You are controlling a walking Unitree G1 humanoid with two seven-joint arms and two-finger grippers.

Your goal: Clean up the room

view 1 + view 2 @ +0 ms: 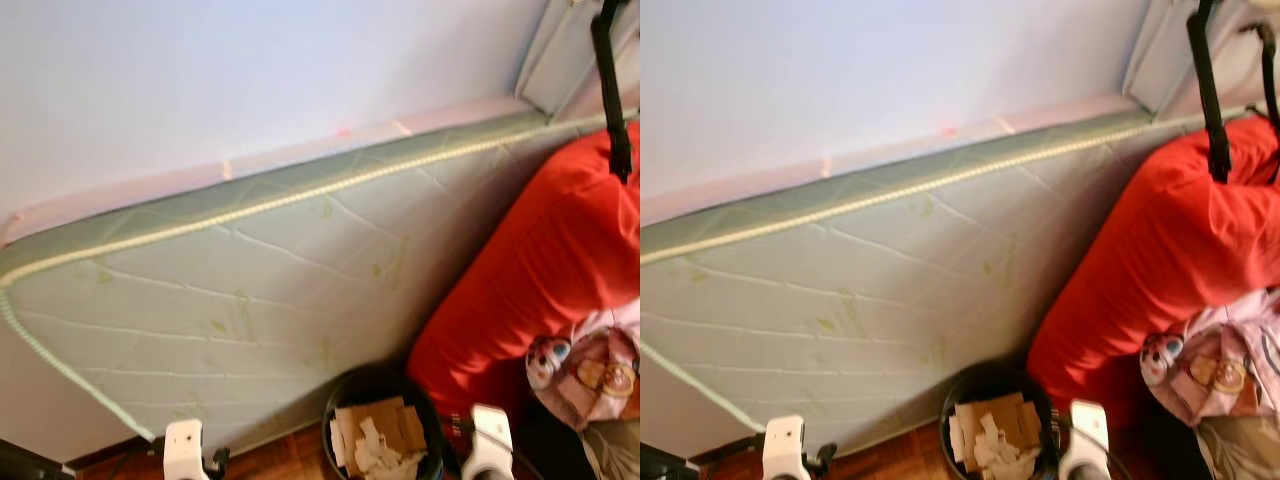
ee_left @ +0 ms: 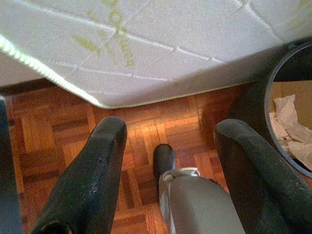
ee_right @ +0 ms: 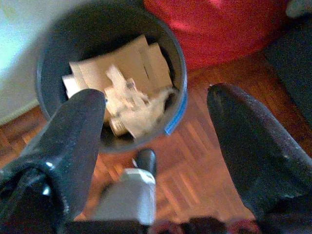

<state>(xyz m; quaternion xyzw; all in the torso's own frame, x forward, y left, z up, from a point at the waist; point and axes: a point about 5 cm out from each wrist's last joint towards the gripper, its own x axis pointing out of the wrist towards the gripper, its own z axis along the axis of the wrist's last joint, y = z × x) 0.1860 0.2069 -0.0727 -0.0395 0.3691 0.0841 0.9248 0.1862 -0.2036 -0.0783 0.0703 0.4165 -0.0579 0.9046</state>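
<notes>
The mattress [image 1: 250, 290] leans on the wall, probably to free the floor [image 2: 58, 131]. The red cushion [image 1: 540, 270] rests beside it. The bin [image 3: 107, 63] holds paper scraps [image 3: 131, 97]. Both the left pincer [image 2: 165, 161] and right pincer [image 3: 151, 141] hang wide open and empty
</notes>
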